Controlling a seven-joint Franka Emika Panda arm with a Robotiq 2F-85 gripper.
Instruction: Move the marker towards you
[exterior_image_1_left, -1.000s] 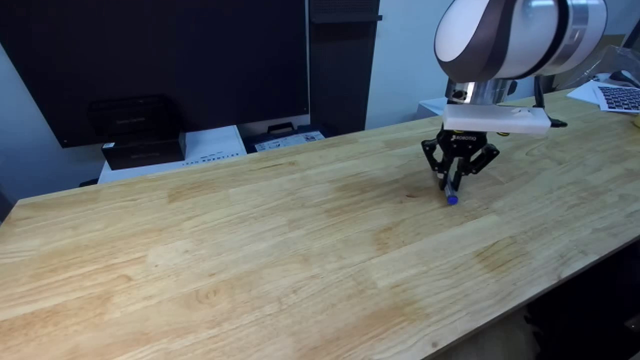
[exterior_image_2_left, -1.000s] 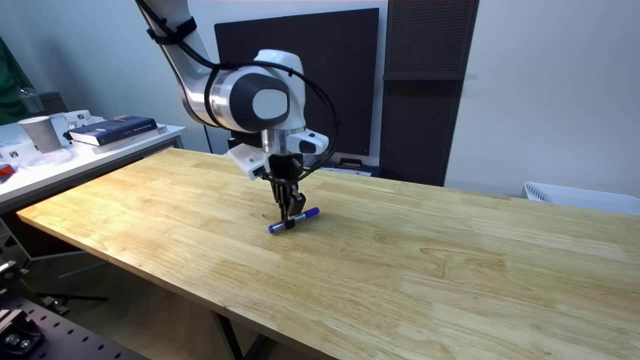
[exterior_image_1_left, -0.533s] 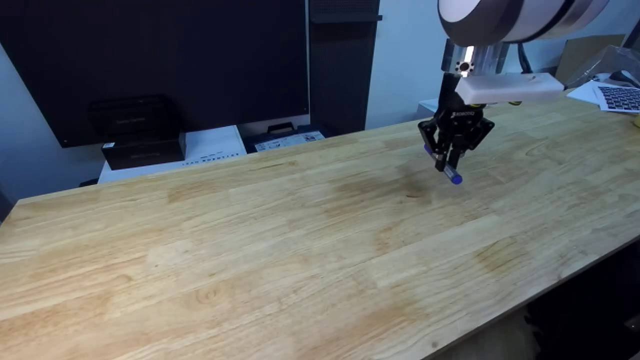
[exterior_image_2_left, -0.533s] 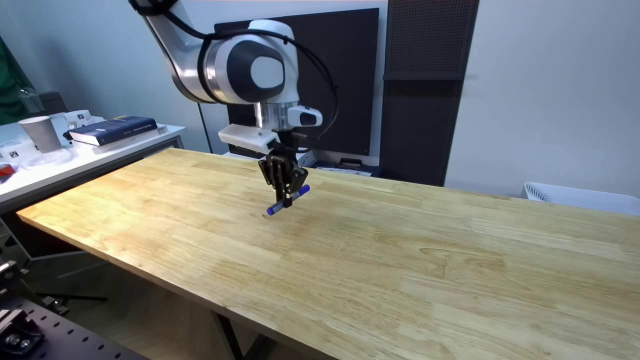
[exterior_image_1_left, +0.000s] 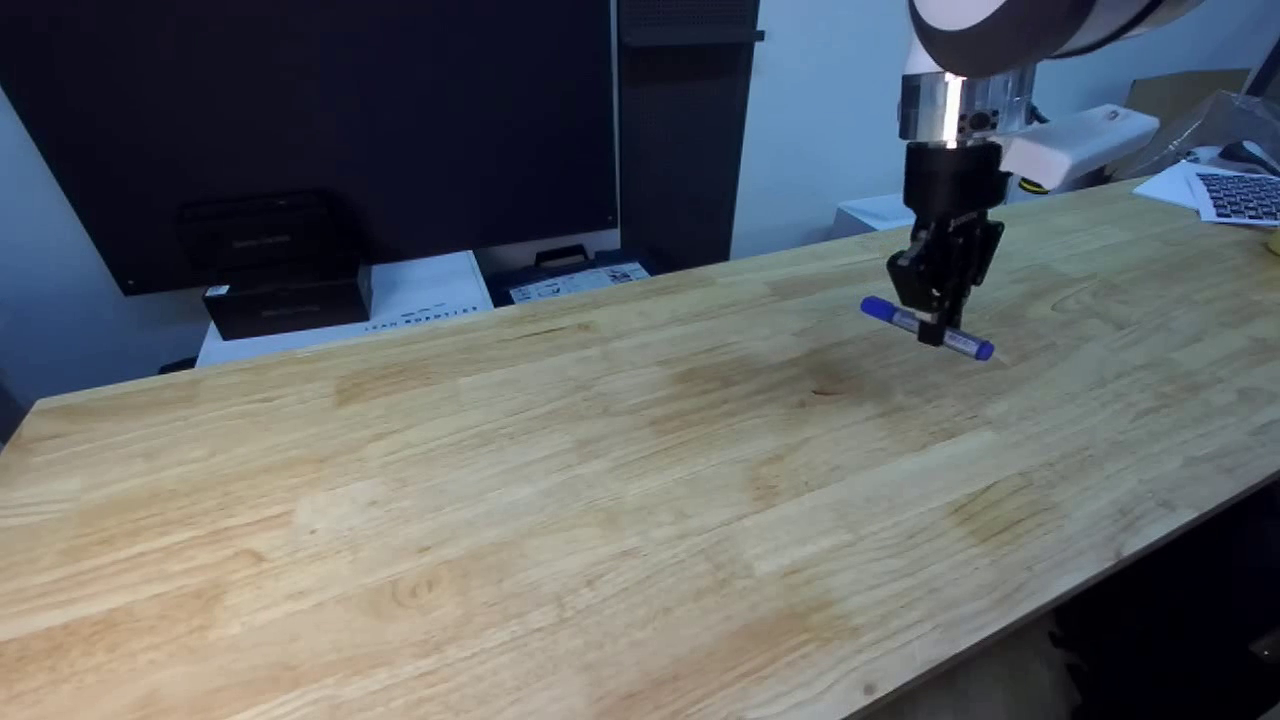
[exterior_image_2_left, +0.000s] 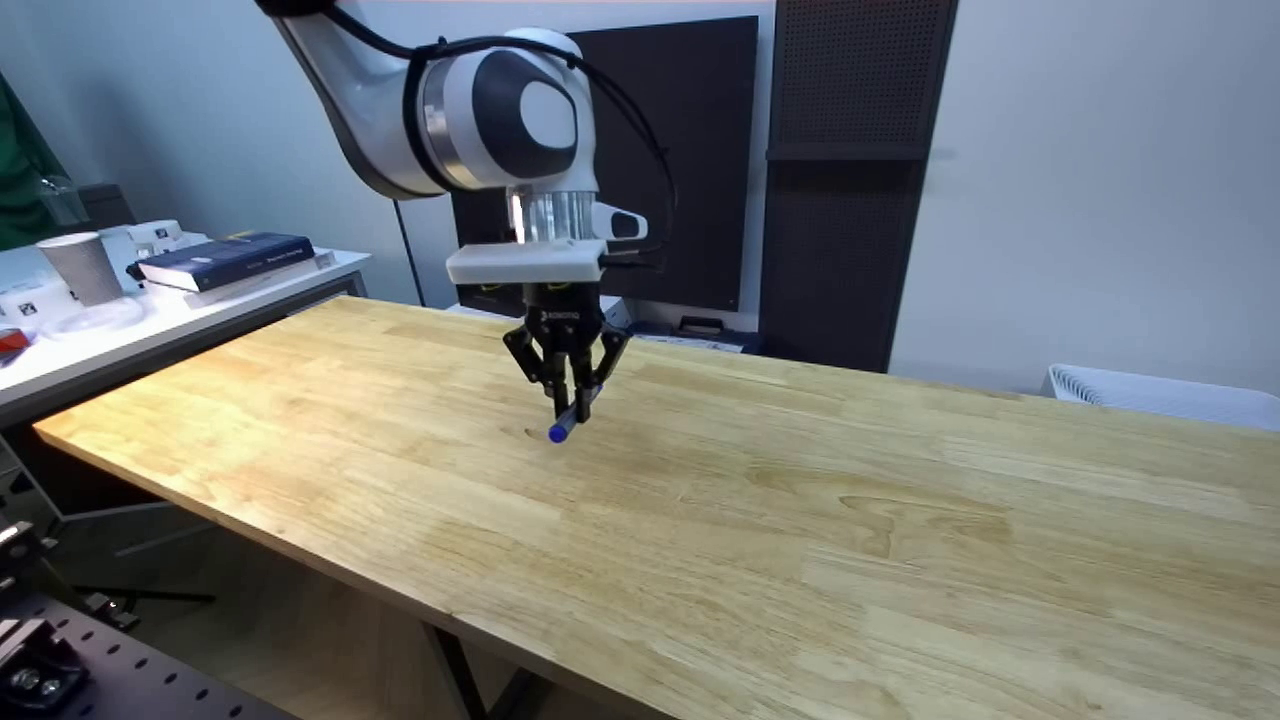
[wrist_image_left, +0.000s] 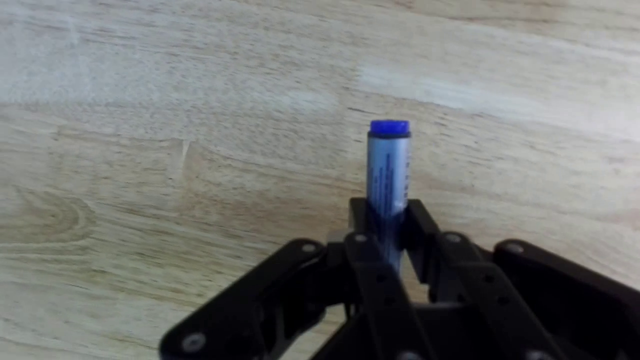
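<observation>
- Since half a second ago, the tool (exterior_image_1_left: 932, 330) has turned about its upright axis, swinging the marker (wrist_image_left: 388, 175) round with it; against a second ago, both ride higher above the tabletop (exterior_image_1_left: 500, 500).
- Its fingers (wrist_image_left: 358, 214) pinch the marker from both sides, around its middle; the marker's ends jut out on opposite sides of the tool, seemingly clear of the tabletop below.
- Step in hand, by my reading: grasp and lift look done, and the carry is starting.
- Next calls for taking the marker to the asked-for side, lowering it onto the tabletop beneath the tool, then letting the fingers part. Which side "towards you" means, I cannot tell.
- In an exterior view, the blue cap (exterior_image_1_left: 879, 309) shows plainly beside the tool; the wrist view hides it, but shows the end plug (wrist_image_left: 389, 128) ahead of the fingers.
- In an exterior view, the fingers (exterior_image_2_left: 559, 388) stand side by side, the marker nearly end-on; a cup (exterior_image_2_left: 84, 268) and a book (exterior_image_2_left: 228, 262), well left of the tool there, appear nowhere else.
</observation>
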